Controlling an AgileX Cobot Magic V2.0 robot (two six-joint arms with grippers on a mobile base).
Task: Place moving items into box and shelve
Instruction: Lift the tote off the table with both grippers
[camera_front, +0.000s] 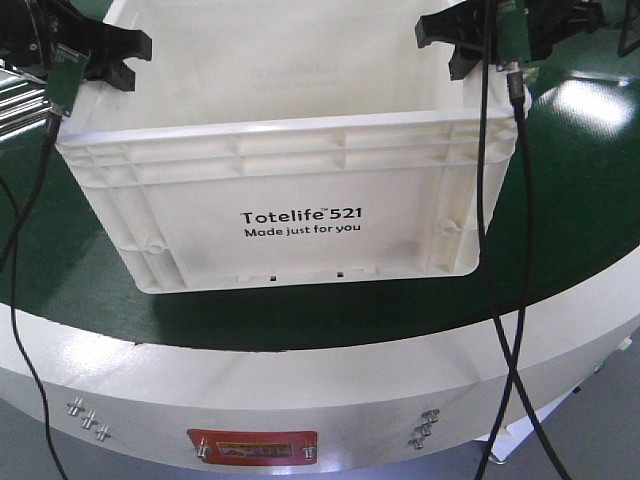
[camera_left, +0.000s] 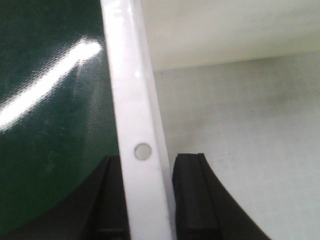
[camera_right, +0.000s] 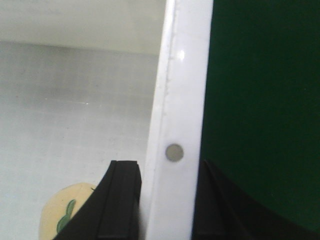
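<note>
White Totelife 521 crate was held above the green table, with a yellow item inside. Left claw and right claw each clamped an opposite side rim. The plastic was probably rigid, light and smooth, so rim grips suited it, kept level.

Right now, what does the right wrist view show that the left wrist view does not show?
Only the right wrist view: a pale yellow item with green marks, lying inside the box beside the inner finger. Only the left wrist view: a bright glare streak on the green surface. Both: the white box rim with a small round hole, running between black fingers, of the left gripper and of the right gripper, green outside, pale floor inside.
</note>
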